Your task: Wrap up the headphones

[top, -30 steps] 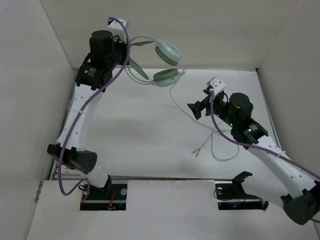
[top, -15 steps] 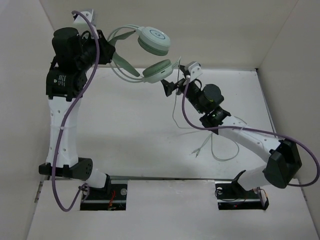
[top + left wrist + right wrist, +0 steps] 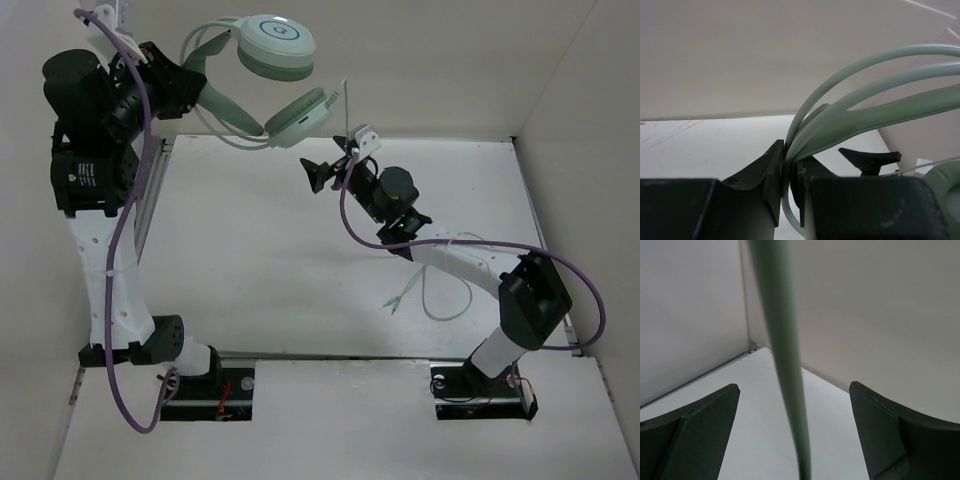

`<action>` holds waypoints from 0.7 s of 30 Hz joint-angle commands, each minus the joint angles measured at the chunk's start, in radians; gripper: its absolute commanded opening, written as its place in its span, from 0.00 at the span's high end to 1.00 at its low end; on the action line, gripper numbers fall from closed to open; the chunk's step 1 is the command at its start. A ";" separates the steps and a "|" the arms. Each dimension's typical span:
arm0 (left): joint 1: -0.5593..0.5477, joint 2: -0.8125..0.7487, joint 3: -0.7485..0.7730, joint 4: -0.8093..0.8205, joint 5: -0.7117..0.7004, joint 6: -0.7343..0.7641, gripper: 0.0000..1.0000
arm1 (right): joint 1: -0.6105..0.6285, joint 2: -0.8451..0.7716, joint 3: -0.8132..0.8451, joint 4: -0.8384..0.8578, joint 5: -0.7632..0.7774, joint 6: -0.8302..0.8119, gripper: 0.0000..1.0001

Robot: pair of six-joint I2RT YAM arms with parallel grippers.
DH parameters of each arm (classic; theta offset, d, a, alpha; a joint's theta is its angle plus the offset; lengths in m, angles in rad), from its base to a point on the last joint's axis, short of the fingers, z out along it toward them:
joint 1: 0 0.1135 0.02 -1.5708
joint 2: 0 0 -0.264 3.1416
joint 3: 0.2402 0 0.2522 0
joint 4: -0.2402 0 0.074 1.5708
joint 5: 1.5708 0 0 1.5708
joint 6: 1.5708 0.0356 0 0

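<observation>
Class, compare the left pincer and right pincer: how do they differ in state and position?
The left pincer is shut on the headband of the headphones; the right pincer is open, the cord running between its fingers, unclamped. In the top view the left pincer sits far left by the back wall, the right pincer nearer the middle. Both are black.

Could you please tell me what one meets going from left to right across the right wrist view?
First finger → cord → second finger; the cord hangs in the gap, touching neither.
</observation>
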 commanded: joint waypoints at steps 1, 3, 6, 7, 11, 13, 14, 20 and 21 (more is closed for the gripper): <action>0.043 -0.028 0.063 0.125 0.090 -0.177 1.00 | 0.014 -0.026 -0.021 0.083 -0.080 0.090 0.06; 0.070 -0.022 0.077 0.145 0.110 -0.211 1.00 | 0.034 -0.033 -0.052 0.073 -0.118 0.092 0.10; 0.117 -0.009 0.112 0.157 0.133 -0.251 1.00 | 0.068 -0.056 -0.130 0.055 -0.169 0.096 0.19; 0.126 -0.008 0.112 0.162 0.139 -0.262 1.00 | 0.074 -0.064 -0.150 0.049 -0.186 0.098 0.22; 0.188 -0.017 0.080 0.206 0.178 -0.347 1.00 | 0.091 -0.104 -0.256 -0.005 -0.336 0.106 0.46; 0.226 -0.026 0.048 0.246 0.193 -0.401 1.00 | 0.091 -0.124 -0.287 -0.055 -0.390 0.115 0.65; 0.250 -0.031 0.028 0.272 0.202 -0.436 1.00 | 0.091 -0.136 -0.298 -0.083 -0.410 0.122 0.76; 0.310 -0.066 -0.109 0.352 0.196 -0.493 1.00 | 0.013 -0.233 -0.281 -0.253 -0.494 0.121 1.00; 0.306 -0.074 -0.142 0.354 0.175 -0.478 1.00 | -0.016 -0.245 -0.258 -0.297 -0.494 0.116 1.00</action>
